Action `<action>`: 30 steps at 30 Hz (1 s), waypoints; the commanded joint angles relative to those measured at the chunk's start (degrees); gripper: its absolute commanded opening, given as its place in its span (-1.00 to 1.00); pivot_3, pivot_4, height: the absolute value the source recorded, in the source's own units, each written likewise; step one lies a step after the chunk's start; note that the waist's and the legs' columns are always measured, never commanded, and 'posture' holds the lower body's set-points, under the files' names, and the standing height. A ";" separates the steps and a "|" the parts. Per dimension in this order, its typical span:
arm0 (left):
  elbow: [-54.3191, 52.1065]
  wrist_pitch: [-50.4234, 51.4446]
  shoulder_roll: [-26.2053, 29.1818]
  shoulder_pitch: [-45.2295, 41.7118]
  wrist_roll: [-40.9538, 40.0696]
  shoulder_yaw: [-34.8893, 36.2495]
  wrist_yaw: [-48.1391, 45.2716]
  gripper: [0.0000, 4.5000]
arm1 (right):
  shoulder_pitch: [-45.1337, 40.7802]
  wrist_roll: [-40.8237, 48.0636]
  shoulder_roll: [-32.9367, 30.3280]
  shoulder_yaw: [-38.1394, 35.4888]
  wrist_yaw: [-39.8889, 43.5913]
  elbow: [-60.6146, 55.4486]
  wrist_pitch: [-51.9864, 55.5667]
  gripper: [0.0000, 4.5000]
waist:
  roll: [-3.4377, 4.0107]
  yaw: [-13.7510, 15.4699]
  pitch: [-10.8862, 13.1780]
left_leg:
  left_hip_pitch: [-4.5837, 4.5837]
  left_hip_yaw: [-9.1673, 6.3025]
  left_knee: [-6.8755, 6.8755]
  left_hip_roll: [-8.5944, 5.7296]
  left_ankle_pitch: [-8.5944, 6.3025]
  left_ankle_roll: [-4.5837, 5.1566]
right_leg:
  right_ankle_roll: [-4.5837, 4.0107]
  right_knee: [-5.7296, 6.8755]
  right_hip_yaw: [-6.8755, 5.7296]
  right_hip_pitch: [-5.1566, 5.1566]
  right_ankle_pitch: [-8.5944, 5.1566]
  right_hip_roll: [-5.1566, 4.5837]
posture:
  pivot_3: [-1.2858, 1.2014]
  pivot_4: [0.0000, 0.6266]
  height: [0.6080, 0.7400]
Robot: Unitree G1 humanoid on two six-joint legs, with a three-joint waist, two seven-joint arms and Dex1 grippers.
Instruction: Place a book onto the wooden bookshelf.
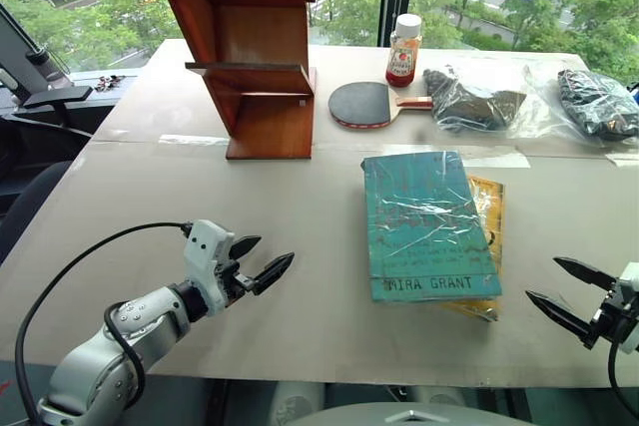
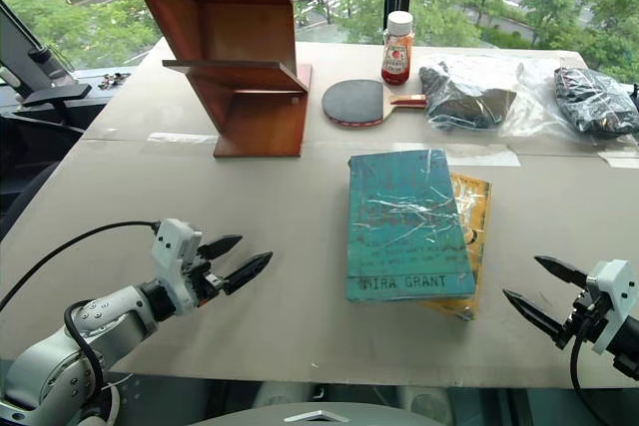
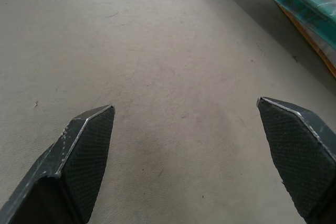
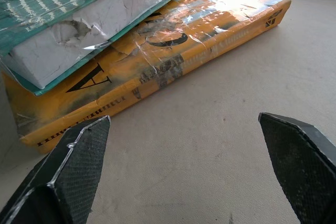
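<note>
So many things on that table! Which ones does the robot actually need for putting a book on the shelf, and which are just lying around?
Needed for the job:
teal book, lying flat in plastic wrap
wooden bookshelf
left gripper and right gripper, both open, holding nothing

Just lying about:
yellow book under the teal one
table tennis paddle
small red bottle
two plastic bags of dark things

Teal plastic-wrapped book lying flat on a yellow book, "MIRA GRANT" along its near edge, reddish-brown wooden bookshelf upright at the table's far side, well apart
</note>
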 commanded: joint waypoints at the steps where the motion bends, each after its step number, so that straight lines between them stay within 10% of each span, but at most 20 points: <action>1: -2.99 -0.05 -2.04 -0.25 2.17 2.36 -0.19 0.99 | 0.30 0.45 -0.51 -2.08 1.13 0.71 -1.30 1.00 | 0.00 0.01 0.00 | 0.00 0.00 0.00 0.00 0.00 0.00 | 0.00 0.00 0.00 0.00 0.00 0.00 | 0.03 -0.52 1.00; 18: -4.09 1.22 -9.10 -4.35 9.30 2.04 -6.66 0.99 | 1.00 0.03 -0.48 -3.89 2.62 5.44 -4.60 1.00 | -0.04 0.07 -0.01 | -0.03 -0.01 0.00 -0.02 0.00 0.00 | 0.00 -0.03 0.00 -0.02 -0.01 -0.01 | 0.03 -0.52 1.00; 30: 3.36 34.13 -13.35 -25.60 -13.08 0.71 -3.80 0.99 | 16.96 20.74 -3.02 -17.99 2.42 -24.16 12.45 1.00 | -0.04 -0.30 -0.05 | -0.09 -0.16 -0.01 -0.03 0.00 0.00 | 0.07 -0.02 -0.04 -0.03 -0.04 0.07 | 0.03 -0.52 1.00</action>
